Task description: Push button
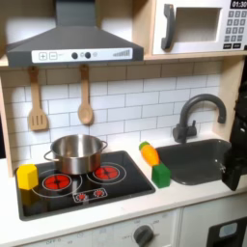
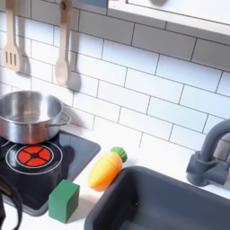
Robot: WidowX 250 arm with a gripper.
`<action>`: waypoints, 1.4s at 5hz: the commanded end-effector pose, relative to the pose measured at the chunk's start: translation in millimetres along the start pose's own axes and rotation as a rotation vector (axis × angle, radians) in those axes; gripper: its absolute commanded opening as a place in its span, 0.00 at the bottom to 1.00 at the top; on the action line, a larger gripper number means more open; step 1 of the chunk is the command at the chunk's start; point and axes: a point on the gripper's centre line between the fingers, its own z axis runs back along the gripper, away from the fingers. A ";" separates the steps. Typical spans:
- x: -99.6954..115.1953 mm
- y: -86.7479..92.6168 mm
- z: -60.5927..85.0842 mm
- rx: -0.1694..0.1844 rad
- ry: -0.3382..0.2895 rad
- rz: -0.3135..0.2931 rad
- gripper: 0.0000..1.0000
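Toy kitchen set, white worktop with tiled wall behind. Black hob set into the worktop at the first exterior view's left, with red burner rings and a small cluster of red buttons along its front edge. Steel pot stands on the rear burner; in the second exterior view the pot sits behind a red burner. Yellow block on the hob's left edge in the first exterior view. Toy carrot lies on the worktop between hob and sink; in the second exterior view the carrot lies just beside the sink rim. Green block near the hob's front right corner, in front of the carrot; seen likewise in the second exterior view. Grey faucet behind the sink. Wooden spatula and wooden spoon hang on the wall beneath the range hood. Microwave at upper right. Dark arm and pincer at the first exterior view's right edge, over the sink and well apart from the buttons; whether its jaws are spread or pressed together cannot be told.
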 end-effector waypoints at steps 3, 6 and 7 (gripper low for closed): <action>15.2 17.2 -8.0 0.032 -0.029 0.025 1.00; 53.3 51.4 -9.0 0.055 -0.160 0.103 0.00; 76.3 60.4 -4.2 0.034 -0.211 0.123 0.00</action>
